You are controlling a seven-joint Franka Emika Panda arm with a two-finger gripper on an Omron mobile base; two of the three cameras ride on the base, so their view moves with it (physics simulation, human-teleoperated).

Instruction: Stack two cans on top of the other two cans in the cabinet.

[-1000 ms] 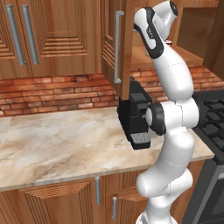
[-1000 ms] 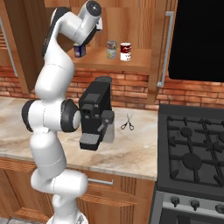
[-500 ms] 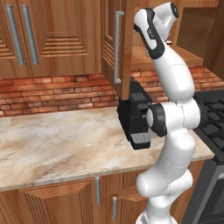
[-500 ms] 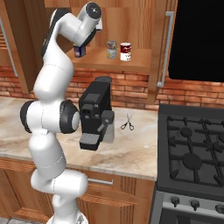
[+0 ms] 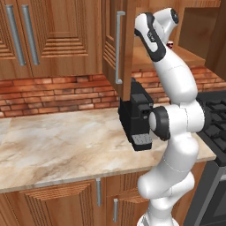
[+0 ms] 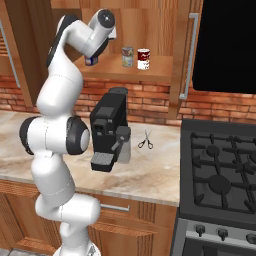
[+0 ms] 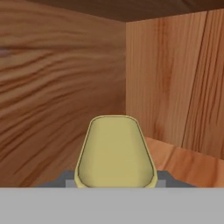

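Hand view: your fingers (image 7: 116,181) are clamping the yellow-labelled blue tin (image 7: 115,151), lowering it inside the reddish-brown cabinet (image 7: 52,87); stacking is progressing.

cabinet (image 6: 150,75): reddish-brown wood | can (image 6: 143,59): white, red top | tin (image 6: 127,56): pale green

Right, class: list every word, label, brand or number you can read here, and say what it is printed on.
No text can be read.
Red-topped can: its label is too small and blurred.
Pale green can: the same.
Coffee machine: no marking shows.
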